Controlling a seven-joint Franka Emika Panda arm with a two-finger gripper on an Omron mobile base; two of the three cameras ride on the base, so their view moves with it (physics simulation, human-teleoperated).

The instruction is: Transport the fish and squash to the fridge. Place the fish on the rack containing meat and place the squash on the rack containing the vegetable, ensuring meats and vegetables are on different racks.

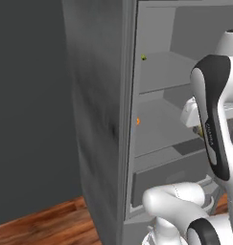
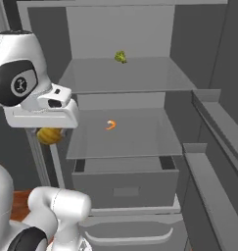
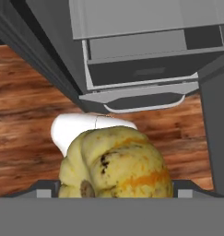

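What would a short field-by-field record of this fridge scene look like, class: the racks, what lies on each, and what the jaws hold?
fridge: door open, racks in view
upper rack: vegetable, a green floret near the back
lower rack: meat, an orange curved piece
drawer: below the lower rack, pulled slightly out
gripper: jaws closed on the squash, left of the lower rack, outside the fridge
squash placement: not yet on a rack

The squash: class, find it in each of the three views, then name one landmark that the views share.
Left base view: the squash is a small yellow sliver at the right, level with the middle shelf, mostly hidden.
Right base view: at the left, just outside that shelf's left edge.
Hand view: large, at bottom centre.
Shared landmark: the fridge drawer.
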